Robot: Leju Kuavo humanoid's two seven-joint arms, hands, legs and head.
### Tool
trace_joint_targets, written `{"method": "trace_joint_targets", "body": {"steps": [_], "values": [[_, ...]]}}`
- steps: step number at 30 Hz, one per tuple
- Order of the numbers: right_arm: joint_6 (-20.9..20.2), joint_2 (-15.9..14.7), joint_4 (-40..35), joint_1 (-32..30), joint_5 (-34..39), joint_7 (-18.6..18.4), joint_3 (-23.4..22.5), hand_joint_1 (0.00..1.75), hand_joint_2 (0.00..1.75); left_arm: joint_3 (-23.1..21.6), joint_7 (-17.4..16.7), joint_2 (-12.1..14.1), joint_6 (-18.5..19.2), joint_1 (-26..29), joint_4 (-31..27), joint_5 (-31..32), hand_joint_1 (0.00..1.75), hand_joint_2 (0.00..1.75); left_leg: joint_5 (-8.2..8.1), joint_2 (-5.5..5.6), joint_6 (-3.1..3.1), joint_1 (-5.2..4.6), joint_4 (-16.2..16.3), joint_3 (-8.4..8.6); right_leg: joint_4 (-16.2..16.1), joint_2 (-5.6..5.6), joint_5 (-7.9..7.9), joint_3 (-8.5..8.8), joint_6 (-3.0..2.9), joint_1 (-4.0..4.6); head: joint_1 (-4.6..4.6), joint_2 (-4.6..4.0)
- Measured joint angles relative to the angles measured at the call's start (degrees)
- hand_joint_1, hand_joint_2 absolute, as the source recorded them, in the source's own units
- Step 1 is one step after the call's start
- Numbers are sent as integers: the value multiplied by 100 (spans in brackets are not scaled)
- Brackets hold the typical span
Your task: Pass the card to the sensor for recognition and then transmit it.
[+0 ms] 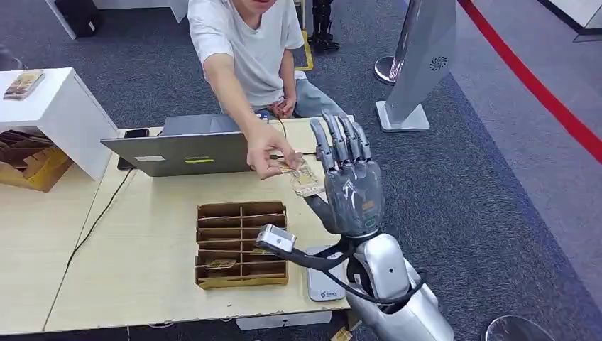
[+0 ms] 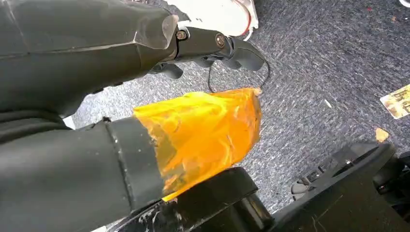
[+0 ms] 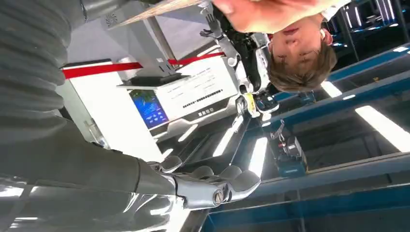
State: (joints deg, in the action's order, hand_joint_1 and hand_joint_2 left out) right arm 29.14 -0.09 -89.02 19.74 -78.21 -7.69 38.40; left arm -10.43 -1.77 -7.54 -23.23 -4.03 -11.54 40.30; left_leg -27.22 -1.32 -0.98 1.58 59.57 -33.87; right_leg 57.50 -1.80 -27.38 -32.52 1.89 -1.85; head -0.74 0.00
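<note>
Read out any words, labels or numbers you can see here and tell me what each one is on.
None can be read.
Grey device on the table: small logo, too small.
Laptop: white sticker and yellow strip, blurred.
White kiosk panel: lines of print, turned and too small.
Card in the person's hand: printing blurred.

I see a pale wood worktop (image 1: 156, 249), a brown divided tray (image 1: 241, 244), a grey laptop (image 1: 184, 145), speckled dark grey carpet (image 1: 468, 185) crossed by a red stripe (image 1: 546, 99), and orange tape on my left hand (image 2: 203, 130).

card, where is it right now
In the head view the card is in the person's hand over the table's far right part, just left of the robot's raised right hand, beside the laptop.
</note>
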Motion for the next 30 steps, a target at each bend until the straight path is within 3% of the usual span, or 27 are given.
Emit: {"method": "trace_joint_targets", "body": {"steps": [20, 21, 22, 23, 24, 30], "values": [[33, 15, 122, 8, -30, -11, 52, 0, 175, 2, 0, 0, -24, 6, 0, -2, 0, 0, 0, 0, 0, 0, 0, 0, 0, 0, 0, -1, 0, 0, 0, 0], [33, 15, 122, 2, -20, -11, 53, 58, 175, 2, 0, 0, -24, 6, 0, -2, 0, 0, 0, 0, 0, 0, 0, 0, 0, 0, 0, -1, 0, 0, 0, 0], [35, 15, 122, -4, -2, -9, 53, 154, 175, 2, 0, 0, -24, 7, 0, -2, 0, 0, 0, 0, 0, 0, 0, 0, 0, 0, 0, -1, 0, 0, 0, 0], [35, 15, 122, -10, 18, -9, 52, 159, 175, 2, 0, 0, -24, 7, 0, -2, 0, 0, 0, 0, 0, 0, 0, 0, 0, 0, 0, -1, 0, 0, 0, 0], [35, 15, 122, -15, 24, -9, 52, 175, 175, 2, 0, 0, -26, 7, 0, 0, 0, 0, 0, 0, 0, 0, 0, 0, 0, 0, 0, -1, 0, 0, 0, 0], [33, 15, 122, -19, 101, 22, 55, 175, 175, 2, 0, 0, -28, 8, 0, 17, 0, 0, 0, 0, 0, 0, 0, 0, 0, 0, 0, -2, 0, 0, 0, 0]]}}
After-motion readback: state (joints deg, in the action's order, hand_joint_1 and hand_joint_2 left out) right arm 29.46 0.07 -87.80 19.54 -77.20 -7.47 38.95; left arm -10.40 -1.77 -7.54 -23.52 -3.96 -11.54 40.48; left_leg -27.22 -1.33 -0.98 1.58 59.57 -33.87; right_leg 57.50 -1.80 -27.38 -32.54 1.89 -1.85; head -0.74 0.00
